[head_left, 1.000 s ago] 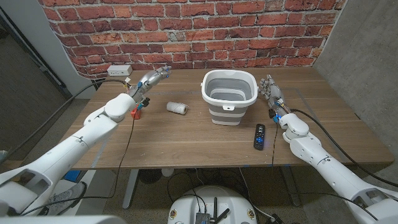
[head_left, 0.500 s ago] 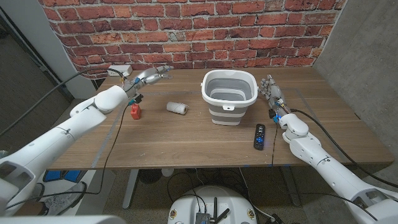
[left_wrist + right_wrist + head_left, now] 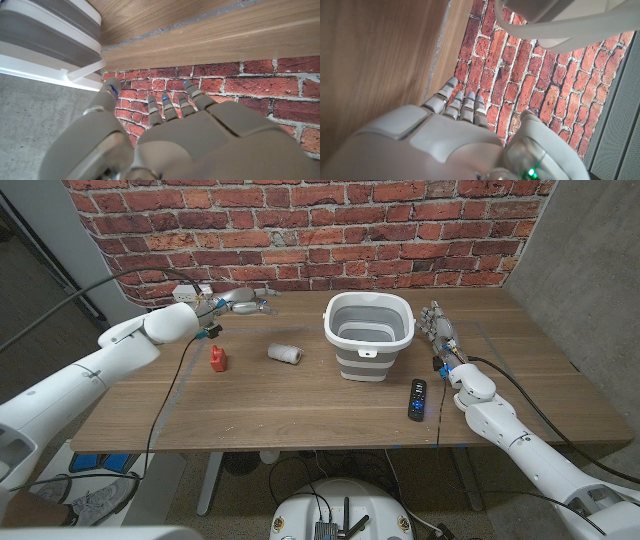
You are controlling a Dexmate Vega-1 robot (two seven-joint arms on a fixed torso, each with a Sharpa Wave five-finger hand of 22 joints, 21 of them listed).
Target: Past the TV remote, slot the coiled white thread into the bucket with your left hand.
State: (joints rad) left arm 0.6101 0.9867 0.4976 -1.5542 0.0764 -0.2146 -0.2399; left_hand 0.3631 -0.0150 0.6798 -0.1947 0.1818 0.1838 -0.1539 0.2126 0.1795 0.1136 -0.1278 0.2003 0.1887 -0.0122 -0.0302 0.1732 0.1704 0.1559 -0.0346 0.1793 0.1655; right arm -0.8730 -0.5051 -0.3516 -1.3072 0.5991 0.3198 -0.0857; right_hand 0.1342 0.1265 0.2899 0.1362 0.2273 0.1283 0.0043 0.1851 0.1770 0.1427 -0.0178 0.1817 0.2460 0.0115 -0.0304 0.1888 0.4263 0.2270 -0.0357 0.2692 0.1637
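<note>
The left hand hangs above the far left part of the wooden table, close to the brick wall, with its fingers stretched out toward the bucket and nothing between them; it is released and empty. In the left wrist view the same hand reaches with slightly spread fingers toward the wall and the table's far edge, and the bucket sits off to one side of it.

The coiled white thread, a small spool lying on its side, rests on the table nearer the robot than the left hand and a little toward the bucket, apart from the fingers. A small red bottle stands just below the left forearm, on the spool's outer side. A white power strip lies by the wall, behind the left wrist.

The grey-and-white collapsible bucket stands between the two hands, open at the top. The right hand is held edgewise above the table just beside the bucket's right wall, fingers straight and apart, holding nothing. The black TV remote lies near the right wrist, on the side toward the robot.
</note>
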